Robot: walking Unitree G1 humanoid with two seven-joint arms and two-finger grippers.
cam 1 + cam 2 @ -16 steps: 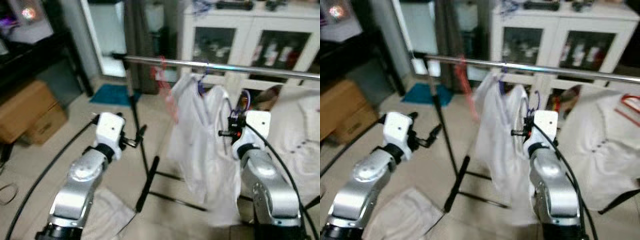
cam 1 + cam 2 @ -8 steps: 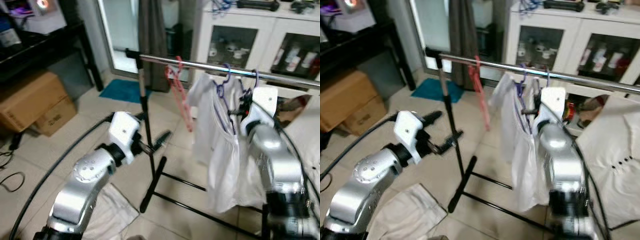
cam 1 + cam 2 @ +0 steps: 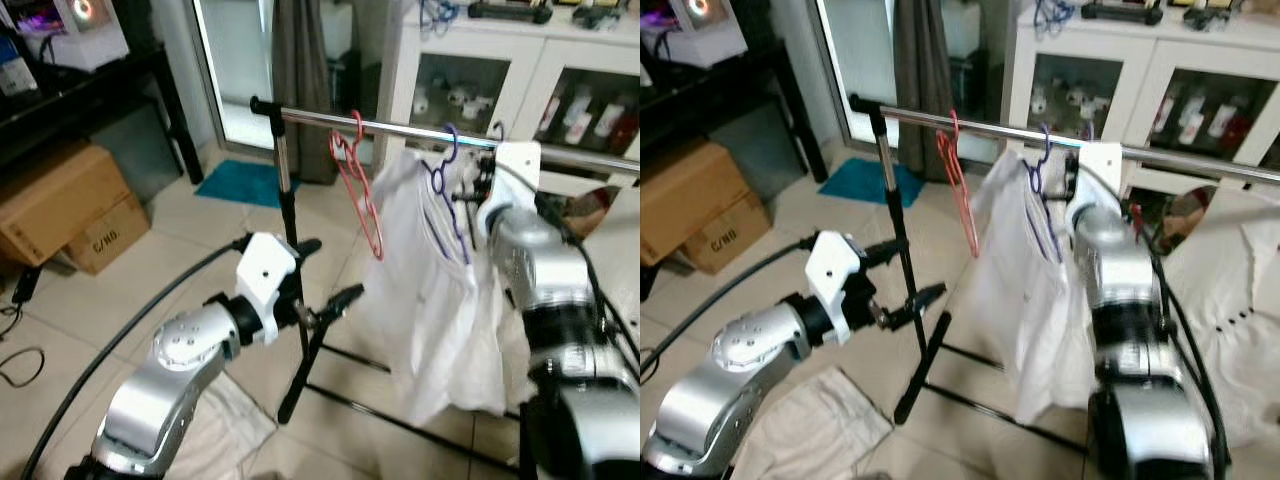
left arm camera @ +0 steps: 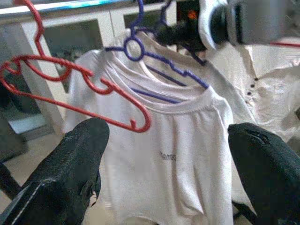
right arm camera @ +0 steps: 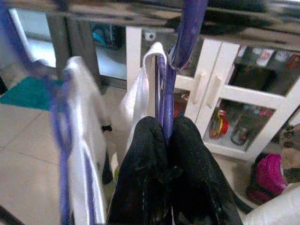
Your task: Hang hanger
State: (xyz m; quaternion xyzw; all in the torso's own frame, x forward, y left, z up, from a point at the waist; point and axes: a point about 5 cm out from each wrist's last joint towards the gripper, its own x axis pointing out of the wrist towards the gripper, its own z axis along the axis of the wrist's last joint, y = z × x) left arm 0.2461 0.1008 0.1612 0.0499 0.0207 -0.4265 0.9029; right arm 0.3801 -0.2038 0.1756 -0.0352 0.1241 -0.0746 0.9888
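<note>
A chrome rail (image 3: 400, 127) spans a black rack. An empty red hanger (image 3: 360, 190) hangs on it. Beside that hangs a purple hanger (image 3: 443, 175) carrying a white shirt (image 3: 430, 300). My right gripper (image 5: 164, 140) is up just under the rail, shut on the neck of a second purple hanger (image 5: 180, 42) whose hook reaches the rail; it also carries white cloth. My left gripper (image 3: 335, 275) is open, lower down beside the rack's post, its fingers (image 4: 70, 173) spread before the red hanger (image 4: 79, 89) and the shirt (image 4: 173, 154).
The rack's upright post (image 3: 290, 210) and floor bar (image 3: 300, 370) stand right in front of my left arm. Cardboard boxes (image 3: 60, 200) sit at the left under a dark table. A white cabinet (image 3: 520, 80) stands behind the rail. A cloth (image 3: 225, 420) lies on the floor.
My right gripper has moved forward with the purple hanger and its shirt, staying at about the same height. My left gripper moved forward to the post. The camera view also shifted.
</note>
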